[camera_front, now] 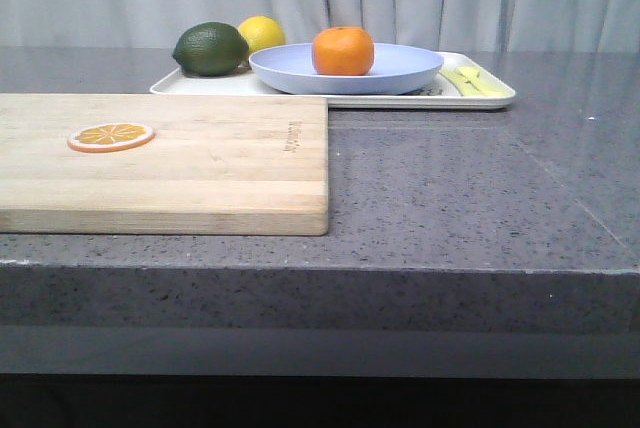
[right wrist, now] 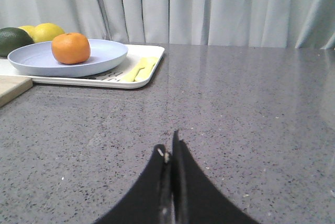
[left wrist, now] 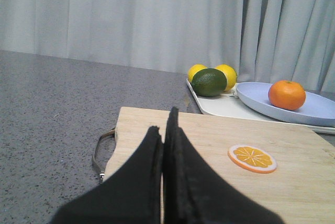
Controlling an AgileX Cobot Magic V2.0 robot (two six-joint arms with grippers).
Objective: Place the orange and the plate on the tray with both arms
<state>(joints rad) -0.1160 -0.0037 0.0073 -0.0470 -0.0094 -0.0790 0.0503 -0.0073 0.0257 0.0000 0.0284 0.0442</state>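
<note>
The orange (camera_front: 343, 50) sits on the pale lavender-blue plate (camera_front: 400, 73), and the plate rests on the white tray (camera_front: 480, 100) at the back of the counter. The same three show in the left wrist view, the orange (left wrist: 287, 94), the plate (left wrist: 319, 113) and the tray (left wrist: 225, 106), and in the right wrist view, the orange (right wrist: 70, 48), the plate (right wrist: 104, 56) and the tray (right wrist: 152, 72). My left gripper (left wrist: 165, 124) is shut and empty above the near end of the cutting board. My right gripper (right wrist: 168, 148) is shut and empty over bare counter, well short of the tray. Neither arm shows in the front view.
A light wooden cutting board (camera_front: 200, 168) lies front left with a thin orange slice (camera_front: 111, 136) on it. A green avocado-like fruit (camera_front: 210, 48) and a lemon (camera_front: 262, 33) sit on the tray's left end; a yellow-green piece (camera_front: 474, 81) lies at its right end. Grey curtains hang behind.
</note>
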